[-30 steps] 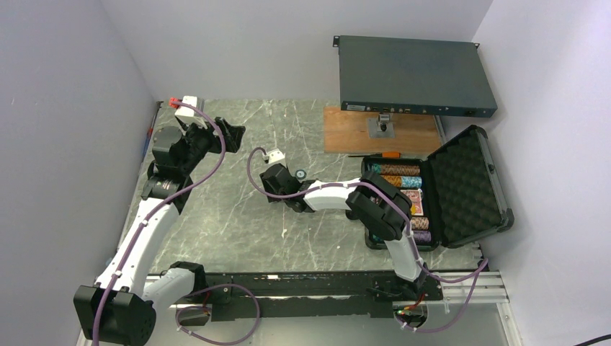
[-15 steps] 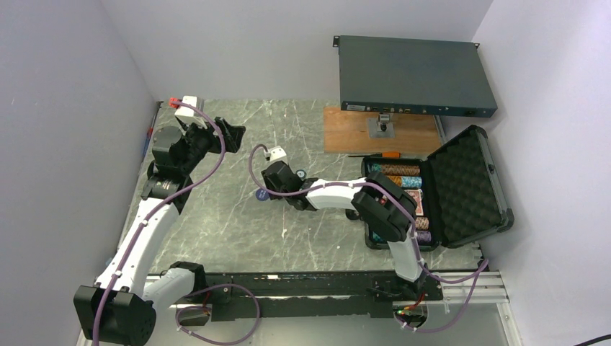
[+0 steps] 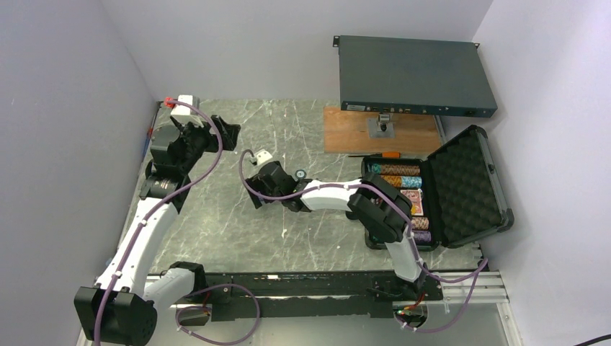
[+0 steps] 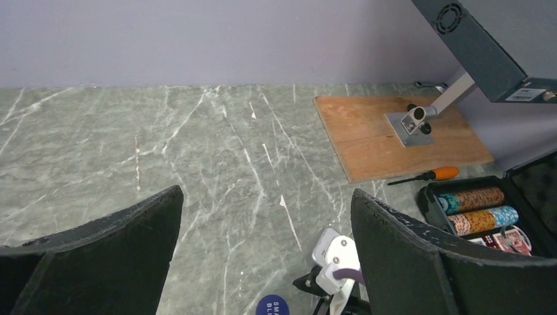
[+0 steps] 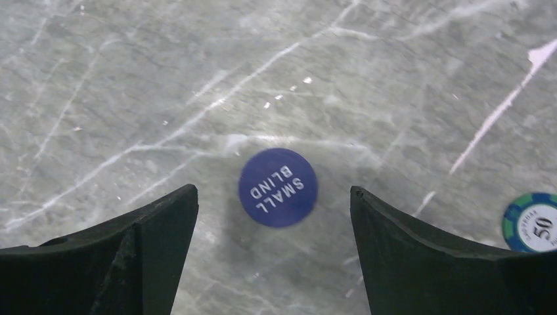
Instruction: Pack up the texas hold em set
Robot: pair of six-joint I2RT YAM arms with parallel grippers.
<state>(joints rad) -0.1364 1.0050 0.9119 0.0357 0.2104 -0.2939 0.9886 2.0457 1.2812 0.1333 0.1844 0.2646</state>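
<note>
Left to right. The left gripper (image 3: 229, 133) hangs over the far-left marble tabletop (image 3: 216, 216) with its jaws spread fully and nothing between them. Toward the centre, the right gripper (image 5: 274, 193) points down at the table, jaws wide apart and gripping nothing. They straddle a round blue "SMALL BLIND" button (image 5: 278, 187), which touches neither finger and appears slightly blurred. Just to its right lies a green-edged "50" chip (image 5: 532, 222), outside the jaws. Probable hazards: the button is a thin disc lying flat, so closing fingers may ride over its edge, or skid it across the smooth stone toward the chip. A shallow pinch could also let it slip on the long carry to the case, which is well apart. At far right the black poker case (image 3: 465, 184) lies open near the table edge, its egg-crate foam lid tilted back. The tray holds rows of striped chips (image 3: 395, 170) and a card deck (image 3: 412, 198), so the set looks partly packed, with loose pieces still on the table.
</note>
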